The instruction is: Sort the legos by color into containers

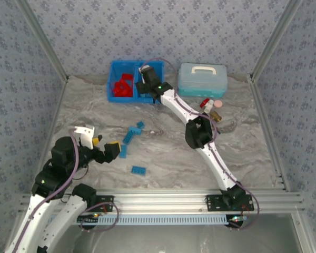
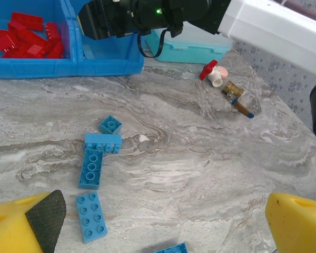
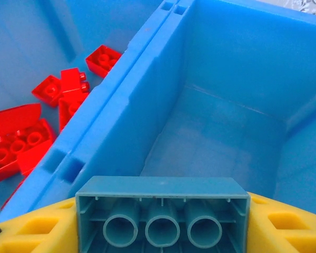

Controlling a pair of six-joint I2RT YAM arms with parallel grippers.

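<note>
We found the right gripper (image 3: 160, 238) poised over the blue bin (image 1: 115, 65), its yellow fingers (image 3: 31, 234) pinching one blue brick (image 3: 162, 203) by its two short ends. The brick sat squarely between the pads, underside tubes facing the wrist camera. It hung above the right compartment (image 3: 216, 142), where we saw no bricks. The position fitted the colour rule, as the red bricks (image 3: 21, 142) were gathered in the left compartment (image 1: 121, 87) across the centre divider (image 3: 129, 92). In our judgement the brick was held there for release, and it was lined up well inside the divider.

The left gripper (image 1: 106, 144) hovered high over the table (image 2: 210, 174) with its fingers spread wide and holding nothing. Several loose blue bricks (image 2: 91, 167) lay on the marbled surface just ahead of it, and one lay at the near edge between the fingertips. We judged that it stood ready for the next pick. A pale case (image 1: 202, 79), a small white valve with a red handle and a brass fitting (image 2: 234, 95) lay apart from the work.
</note>
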